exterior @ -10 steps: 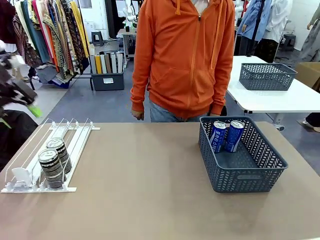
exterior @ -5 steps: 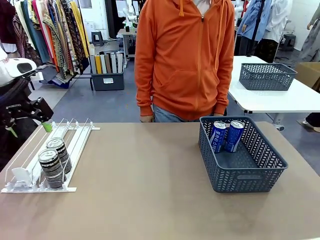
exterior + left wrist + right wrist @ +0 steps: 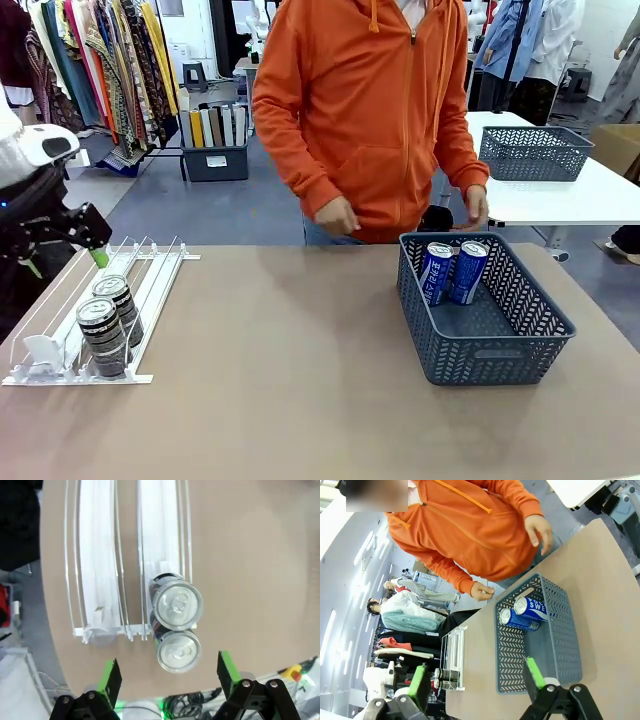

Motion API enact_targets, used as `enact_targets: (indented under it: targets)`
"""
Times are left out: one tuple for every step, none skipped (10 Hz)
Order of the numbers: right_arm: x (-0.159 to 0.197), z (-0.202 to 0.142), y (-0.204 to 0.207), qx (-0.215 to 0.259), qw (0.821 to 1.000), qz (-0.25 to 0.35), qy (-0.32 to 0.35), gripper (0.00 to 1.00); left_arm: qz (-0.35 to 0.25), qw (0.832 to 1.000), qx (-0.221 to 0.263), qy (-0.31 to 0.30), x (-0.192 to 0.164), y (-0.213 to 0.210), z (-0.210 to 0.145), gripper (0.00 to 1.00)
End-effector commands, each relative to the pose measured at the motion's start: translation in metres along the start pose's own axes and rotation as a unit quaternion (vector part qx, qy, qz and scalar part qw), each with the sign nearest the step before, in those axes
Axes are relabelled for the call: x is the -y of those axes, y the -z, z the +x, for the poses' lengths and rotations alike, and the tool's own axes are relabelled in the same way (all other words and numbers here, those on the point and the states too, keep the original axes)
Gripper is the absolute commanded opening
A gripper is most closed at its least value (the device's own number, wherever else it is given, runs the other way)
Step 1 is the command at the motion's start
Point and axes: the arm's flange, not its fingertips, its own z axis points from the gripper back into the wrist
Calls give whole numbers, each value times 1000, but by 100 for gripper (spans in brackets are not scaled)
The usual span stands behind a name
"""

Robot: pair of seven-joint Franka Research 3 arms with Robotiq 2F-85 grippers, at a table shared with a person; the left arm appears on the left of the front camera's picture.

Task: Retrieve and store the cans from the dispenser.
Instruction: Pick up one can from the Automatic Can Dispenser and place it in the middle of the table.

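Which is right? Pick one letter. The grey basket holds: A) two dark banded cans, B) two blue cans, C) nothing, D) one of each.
B: two blue cans lean side by side in the grey mesh basket; the dark banded cans stand in the dispenser.

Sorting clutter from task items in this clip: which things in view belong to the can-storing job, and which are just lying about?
Part of the job: dark cans in the dispenser; blue cans in the near mesh basket; left gripper and right gripper, both open.

Just lying about: second mesh basket on the far white table; clothes rack; grey bin on the floor.
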Motion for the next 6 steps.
enact_targets:
  targets:
    - [0, 3, 2, 12, 1000, 15, -11, 100, 35, 998, 24, -41, 5, 26, -16, 100]
    - [0, 3, 2, 12, 1000, 15, -11, 100, 24, 999, 20, -30, 8, 36, -20, 100]
    - [0, 3, 2, 12, 1000, 15, -11, 100, 18, 999, 22, -33, 11, 44, -23, 100]
    - [0, 3, 2, 12, 1000, 15, -11, 100, 15, 999, 24, -31, 16, 53, -24, 100]
    - [0, 3, 2, 12, 1000, 15, -11, 100, 19, 999, 24, -26, 22, 61, -21, 100]
    - [0, 3, 2, 12, 1000, 15, -11, 100, 39, 999, 19, -33, 26, 68, -19, 100]
